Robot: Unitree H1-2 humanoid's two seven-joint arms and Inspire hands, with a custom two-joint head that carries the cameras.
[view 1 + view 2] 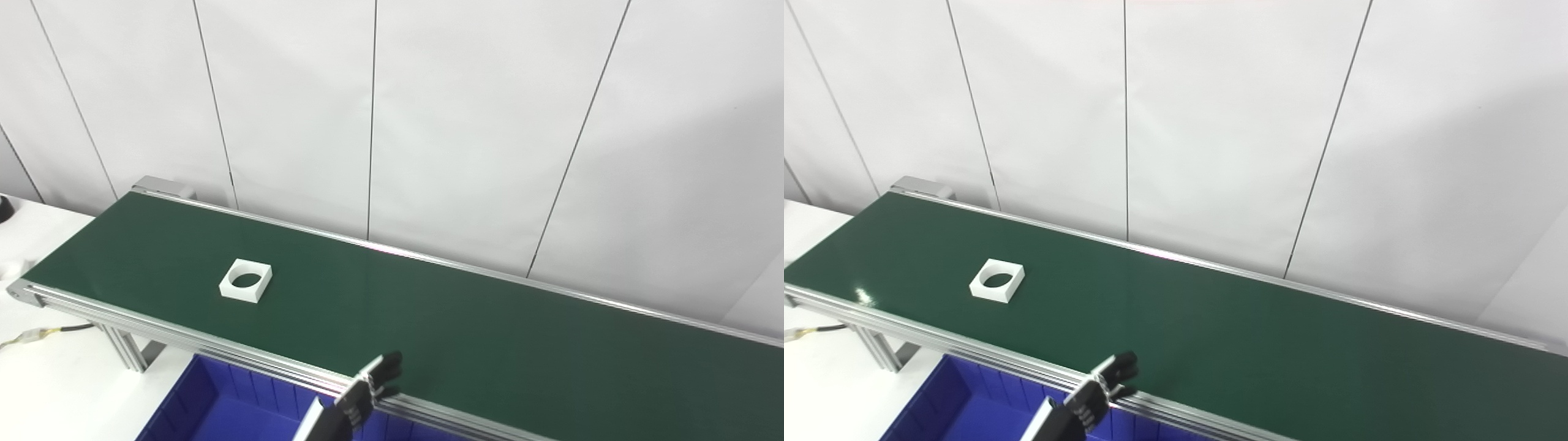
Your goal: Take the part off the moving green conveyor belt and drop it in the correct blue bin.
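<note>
My left hand (367, 392), empty with fingers apart at lower centre, waits over the green conveyor belt (465, 331); next I must reach the white square ring-holed part (245, 280), left of centre.

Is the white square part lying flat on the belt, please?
Yes: the white square part lies flat on the green conveyor belt, its round hole facing upward.

I can read no text, label, number or brand anywhere from here: nothing on the green belt (429, 318), nothing on the white part (245, 280) far left of my hand (367, 392), nothing on the blue bin (208, 404) beneath it.
</note>
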